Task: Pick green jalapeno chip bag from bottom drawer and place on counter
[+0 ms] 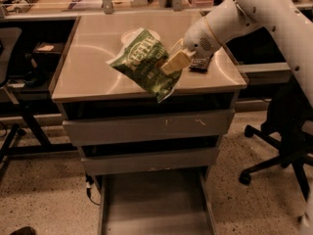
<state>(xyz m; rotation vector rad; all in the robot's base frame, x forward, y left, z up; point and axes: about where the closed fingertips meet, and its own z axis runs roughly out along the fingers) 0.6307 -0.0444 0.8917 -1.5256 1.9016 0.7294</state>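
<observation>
Fingers (176, 61) clamp the chip bag (142, 62) by its right edge, holding it tilted over the counter's (83, 77) front edge, likely for lowering; the bottom drawer (151, 204) stands open below.

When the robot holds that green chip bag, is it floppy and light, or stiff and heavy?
Probably light: the gripper, above the counter, holds the green chip bag by one edge alone. Likely a bit floppy: its lower corner droops well below the grip. The crinkly, shiny film may be slippery.

Crinkly chip bag (139, 62); glossy counter (88, 75); metal bottom drawer (151, 204); smooth plastic gripper (173, 62) over counter.
</observation>
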